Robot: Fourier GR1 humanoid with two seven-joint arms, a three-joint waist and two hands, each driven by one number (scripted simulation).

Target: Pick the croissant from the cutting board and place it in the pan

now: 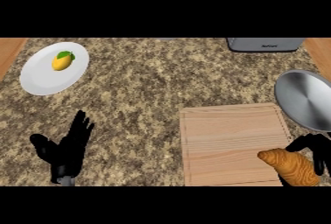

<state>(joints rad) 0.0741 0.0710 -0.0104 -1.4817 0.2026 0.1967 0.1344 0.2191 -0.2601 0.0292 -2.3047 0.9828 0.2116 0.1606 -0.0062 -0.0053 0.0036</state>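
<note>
A golden-brown croissant (292, 167) lies over the lower right corner of the wooden cutting board (226, 140). My right hand (315, 148) is at the croissant's right side, fingers curled round it from behind. The grey metal pan (307, 98) lies just beyond the board's upper right corner, partly cut off by the view's right edge. At the lower left my left hand (65, 148) rests open over the granite counter, fingers straight and pointing up.
A white plate (42, 76) at the far left carries a yellow mango (61, 61) with a green leaf. A grey appliance (265, 43) stands at the counter's back right. Wooden surfaces (9, 52) flank the granite on both sides.
</note>
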